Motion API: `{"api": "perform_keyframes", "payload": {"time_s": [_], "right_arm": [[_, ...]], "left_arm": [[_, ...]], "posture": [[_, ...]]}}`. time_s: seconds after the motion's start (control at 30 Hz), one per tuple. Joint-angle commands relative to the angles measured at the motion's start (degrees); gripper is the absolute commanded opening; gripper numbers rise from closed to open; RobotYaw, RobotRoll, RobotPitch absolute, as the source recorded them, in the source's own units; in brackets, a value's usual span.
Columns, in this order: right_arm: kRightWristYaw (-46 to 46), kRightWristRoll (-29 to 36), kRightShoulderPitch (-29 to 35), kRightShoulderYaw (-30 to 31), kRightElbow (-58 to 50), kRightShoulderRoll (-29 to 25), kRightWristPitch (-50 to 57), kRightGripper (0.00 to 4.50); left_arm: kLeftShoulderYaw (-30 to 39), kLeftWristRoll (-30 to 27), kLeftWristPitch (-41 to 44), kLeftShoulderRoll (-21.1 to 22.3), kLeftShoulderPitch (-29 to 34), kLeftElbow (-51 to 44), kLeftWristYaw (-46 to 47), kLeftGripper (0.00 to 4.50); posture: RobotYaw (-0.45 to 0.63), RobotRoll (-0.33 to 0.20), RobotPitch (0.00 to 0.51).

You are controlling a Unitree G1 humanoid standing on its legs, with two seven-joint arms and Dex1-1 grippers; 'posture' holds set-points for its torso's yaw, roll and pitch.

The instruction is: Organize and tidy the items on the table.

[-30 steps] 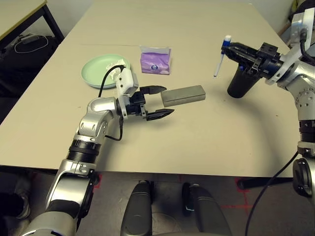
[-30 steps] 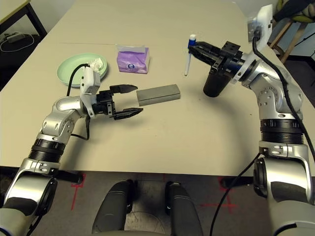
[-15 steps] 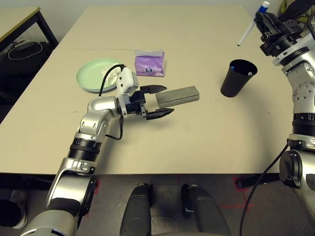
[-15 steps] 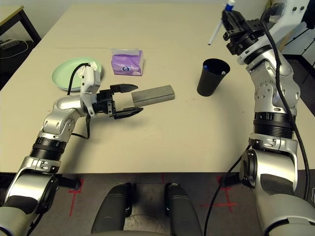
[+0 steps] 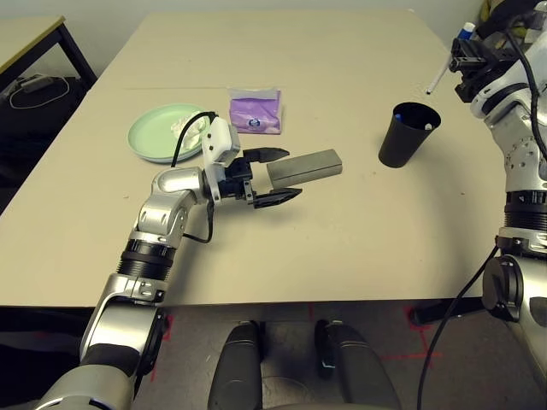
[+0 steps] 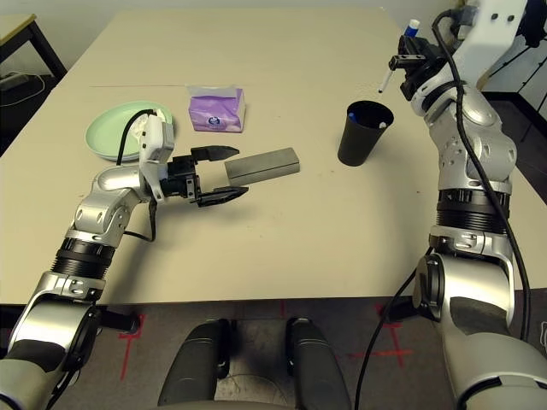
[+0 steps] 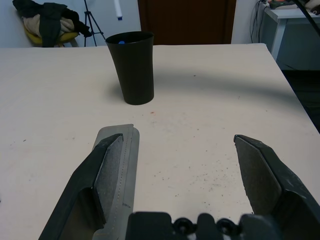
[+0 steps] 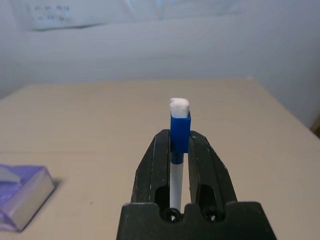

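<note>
The beige table [image 5: 359,256] is seen with wide bare stretches along its near edge and across its far half; the items are gathered in a band across the middle. A pale green plate [image 5: 152,141] lies toward the left edge, with crumpled white tissue [image 5: 190,128] on its right part. Just right of it a purple tissue pack [image 5: 254,111] stands; a small round mark is seen on its front, but no writing can be read. A grey glasses case [image 5: 308,166] lies near the centre, well apart from the black cup [image 5: 407,135] to the right, which stands upright with a blue-tipped pen inside.

The left gripper [image 5: 275,176] is held level, pointing right, its fingers spread wide on either side of the near end of the case. In the left wrist view one finger [image 7: 95,185] is seen in front of the case [image 7: 122,165], while the other stands clear over bare table, so nothing is clamped.

The right gripper [image 6: 408,64] is raised beyond the cup near the table's far right edge, clenched on a white pen [image 6: 386,79] with a blue cap. In the right wrist view the pen [image 8: 179,131] is shown pinched between the fingers, and the tissue pack [image 8: 22,192] appears at one side. Beyond the table's left corner a smaller dark-legged table [image 5: 34,34] is partly seen.
</note>
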Motion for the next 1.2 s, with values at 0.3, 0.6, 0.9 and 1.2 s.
{"api": "perform_keyframes", "payload": {"time_s": [0.3,0.6,0.9,1.2], "right_arm": [[-0.89,-0.85,2.55,0.84,-3.24,0.18,4.92,0.32],[-0.61,-1.26,3.13,1.20,-4.36,0.13,6.37,1.06],[-0.56,-1.27,3.57,1.22,-5.52,0.31,7.65,4.38],[11.83,1.77,6.71,2.00,-6.92,2.53,-5.93,4.45]], "left_arm": [[-0.13,0.57,0.18,0.32,0.59,-0.97,0.34,4.50],[-0.19,0.61,0.20,0.29,0.57,-0.93,0.37,4.50],[-0.11,0.51,0.47,0.49,0.89,-1.39,0.40,4.50],[1.43,0.27,1.35,-0.24,0.79,-1.45,4.10,4.50]], "posture": [[0.11,0.000,0.106],[0.11,0.000,0.106],[0.11,0.000,0.105],[0.12,0.000,0.105]]}}
